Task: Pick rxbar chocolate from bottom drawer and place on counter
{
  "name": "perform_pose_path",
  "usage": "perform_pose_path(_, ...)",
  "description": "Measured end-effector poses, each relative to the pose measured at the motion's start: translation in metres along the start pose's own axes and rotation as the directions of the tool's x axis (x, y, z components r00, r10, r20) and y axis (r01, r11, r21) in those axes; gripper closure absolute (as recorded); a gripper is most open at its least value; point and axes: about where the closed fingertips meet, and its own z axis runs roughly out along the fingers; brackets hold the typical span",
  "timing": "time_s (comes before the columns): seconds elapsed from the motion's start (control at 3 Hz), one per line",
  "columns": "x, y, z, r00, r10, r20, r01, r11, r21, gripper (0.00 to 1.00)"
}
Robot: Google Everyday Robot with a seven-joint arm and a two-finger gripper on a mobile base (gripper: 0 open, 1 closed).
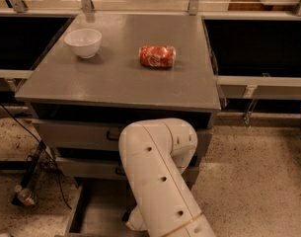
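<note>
Gripper (128,216): low at the frame's bottom edge, inside the open bottom drawer (101,205). Only a dark sliver and a white stub show beside the arm; whether it is open or closed cannot be told.
Arm (157,174): a thick white link rises from the bottom edge, bends at a rounded elbow in front of the two upper drawers (73,135), then turns down towards the drawer.
Rxbar chocolate: not visible; the arm covers most of the drawer's interior.
Bottom drawer: pulled out, grey floor and left wall showing, front end cut off by the frame.
Tabletop (115,83): grey and slightly glossy. A white bowl (83,42) sits at the back left, and a red-orange soda can (157,56) lies near the centre, well apart from the bowl.
Upper drawer handles: black, partly hidden behind the elbow.
</note>
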Motion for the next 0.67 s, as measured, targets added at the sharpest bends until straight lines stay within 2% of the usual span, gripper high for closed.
perform_pose_path(0.33,-0.007,-0.009,-0.022,1.000,-0.023,0.016,0.022,0.9987,0.046,1.00)
perform_pose_path(0.67,-0.014,-0.026,-0.066,0.998,-0.038,0.052,0.030,0.9901,0.137,1.00)
